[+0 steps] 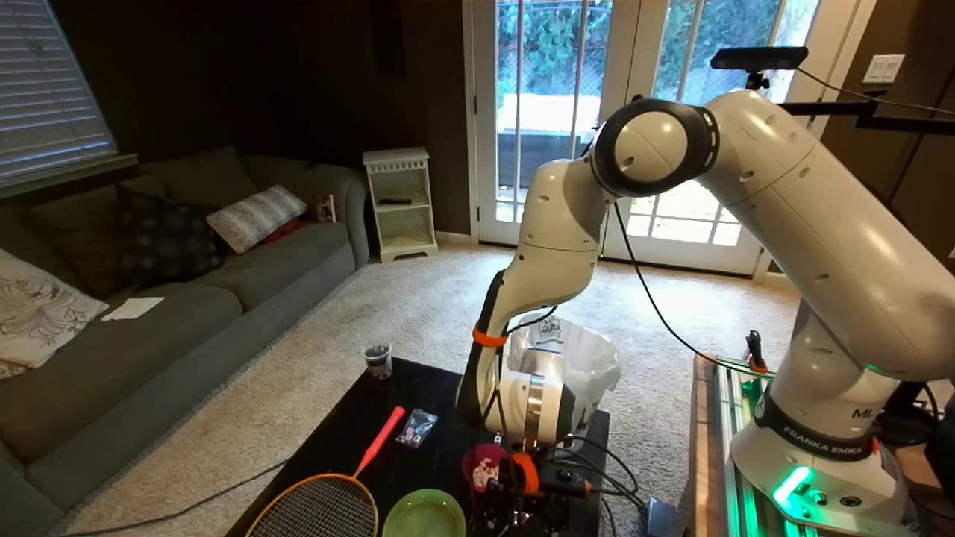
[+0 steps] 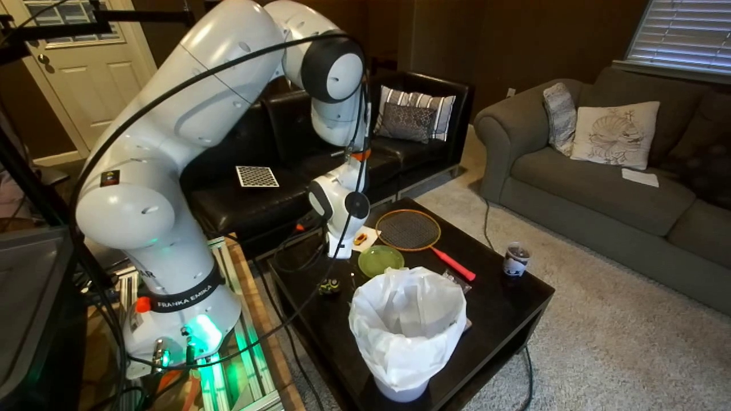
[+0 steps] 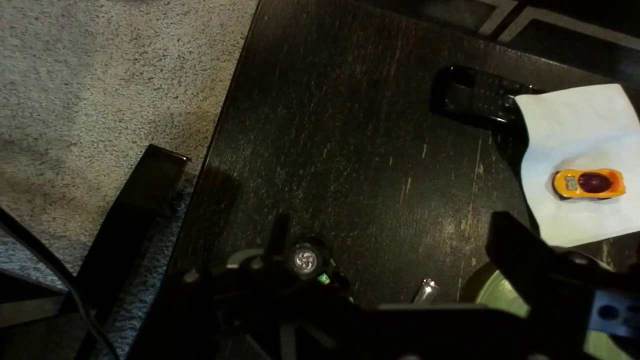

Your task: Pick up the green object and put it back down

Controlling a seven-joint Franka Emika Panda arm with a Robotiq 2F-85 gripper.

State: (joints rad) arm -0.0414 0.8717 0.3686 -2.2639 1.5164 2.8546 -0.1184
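Two things show green: a round green plate and a small toy with black wheels and green parts; which one is the green object I cannot tell. The plate (image 1: 424,514) lies on the dark table, in both exterior views. Beside it in an exterior view sits the toy (image 2: 329,286). My gripper (image 3: 390,222) is open in the wrist view, its fingers wide apart, with bare tabletop between the tips. The toy's wheel (image 3: 306,261) shows close by the left finger, the rest dark behind the gripper. Partly covered by the right finger is the plate (image 3: 500,295).
Around the plate are a racket (image 2: 408,230), a silver cylinder (image 3: 426,291), a napkin (image 3: 575,130) with an orange car (image 3: 590,184), and a black phone-like device (image 3: 475,95). A lined bin (image 2: 408,337), a cup (image 2: 515,260) and a magenta bowl (image 1: 485,466) also show. Cables hang near the arm.
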